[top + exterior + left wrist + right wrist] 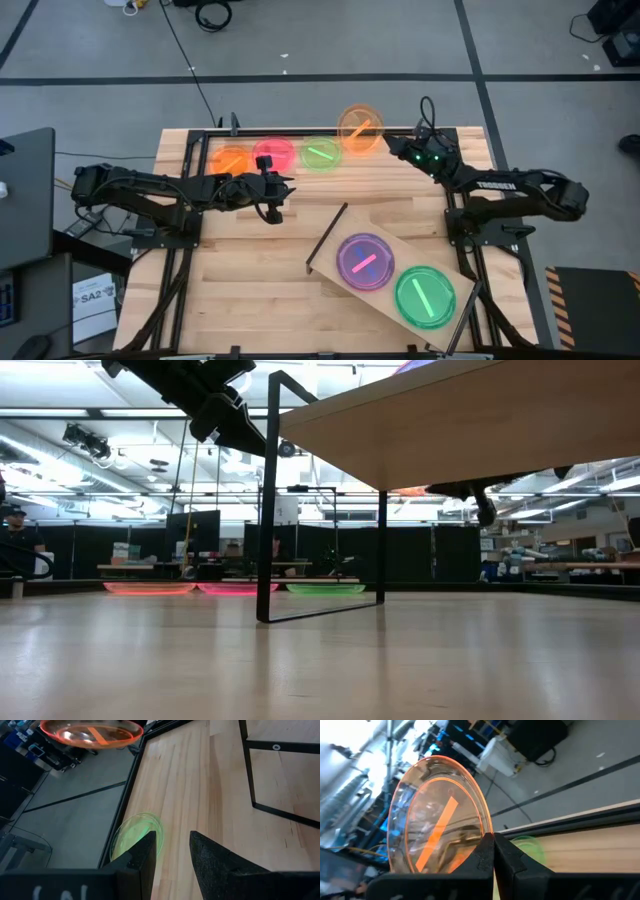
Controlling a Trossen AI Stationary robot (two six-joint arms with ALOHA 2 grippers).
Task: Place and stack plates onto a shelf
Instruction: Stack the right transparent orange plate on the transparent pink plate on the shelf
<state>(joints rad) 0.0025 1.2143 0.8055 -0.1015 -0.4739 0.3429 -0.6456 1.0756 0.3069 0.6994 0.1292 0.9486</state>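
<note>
My right gripper is shut on an orange plate, lifted over the table's far edge. Three more plates lie flat in a row by that edge: orange, pink and green. My left gripper hovers open just nearside of the pink plate, touching nothing; its wrist view shows the green plate beyond the fingers. The shelf stands slanted at the near right on black legs, carrying a purple plate and a green plate. My right gripper pinches the orange plate's rim between its two fingers, on the plate's edge facing the table's right. The fingers come in about level from the right. The plate is lifted clear of the table and juts out beyond the fingertips, tilted.
Bare plank tabletop lies between the plate row and the shelf. The shelf board hangs over the low camera, with its leg frame close to my left gripper. A black rail runs along the far edge. Grey floor surrounds the table.
</note>
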